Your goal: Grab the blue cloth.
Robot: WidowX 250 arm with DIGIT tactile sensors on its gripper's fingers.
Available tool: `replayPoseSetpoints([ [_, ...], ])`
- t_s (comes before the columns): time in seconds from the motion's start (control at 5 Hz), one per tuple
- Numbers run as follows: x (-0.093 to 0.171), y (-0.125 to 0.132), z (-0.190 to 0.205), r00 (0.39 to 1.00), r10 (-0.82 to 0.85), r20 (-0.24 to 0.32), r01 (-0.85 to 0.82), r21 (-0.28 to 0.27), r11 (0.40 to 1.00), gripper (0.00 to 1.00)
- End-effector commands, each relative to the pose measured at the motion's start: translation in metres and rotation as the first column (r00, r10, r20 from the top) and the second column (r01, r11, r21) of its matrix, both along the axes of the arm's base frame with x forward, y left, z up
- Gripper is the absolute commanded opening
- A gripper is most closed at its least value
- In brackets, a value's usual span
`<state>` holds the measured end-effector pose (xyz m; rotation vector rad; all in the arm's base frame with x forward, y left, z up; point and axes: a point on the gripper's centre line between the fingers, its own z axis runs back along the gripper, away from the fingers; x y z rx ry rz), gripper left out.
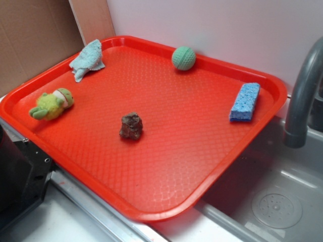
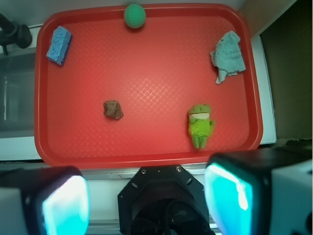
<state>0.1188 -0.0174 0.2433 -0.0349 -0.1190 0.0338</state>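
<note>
Blue cloth (image 2: 228, 56) crumpled up in a corner of the red tray (image 2: 146, 156), right against the rim, well apart from the brown lump (image 2: 113, 109) near the tray's middle. Also on the tray: green ball (image 2: 134, 15) at the rim, blue sponge (image 2: 59, 45) in another corner, green plush toy (image 2: 200, 125) along the same side as the cloth. Gripper (image 2: 146, 200) hanging back off the tray's near edge, spread wide, holding nothing.

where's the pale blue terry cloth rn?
The pale blue-green terry cloth lies in the red plastic tray's far-left corner in the exterior view, upper right in the wrist view, nearest the green plush frog.
</note>
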Motion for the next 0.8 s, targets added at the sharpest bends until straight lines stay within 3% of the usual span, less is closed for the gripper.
replayPoseSetpoints([
  [0.0, 0.0, 0.0, 0.0, 1.0, 0.0, 0.0, 0.0, 0.0, 1.0, 1.0],
  [0.2, 0.036, 0.036, -0.041, 0.977, 0.214, 0.02, -0.213, -0.026, 0.977, 1.0],
  [0.4, 0.06, 0.07, -0.077, 0.947, 0.305, 0.102, -0.301, -0.049, 0.952, 1.0],
  [0.6, 0.069, 0.117, -0.107, 0.853, 0.504, 0.133, -0.497, -0.084, 0.863, 1.0],
])
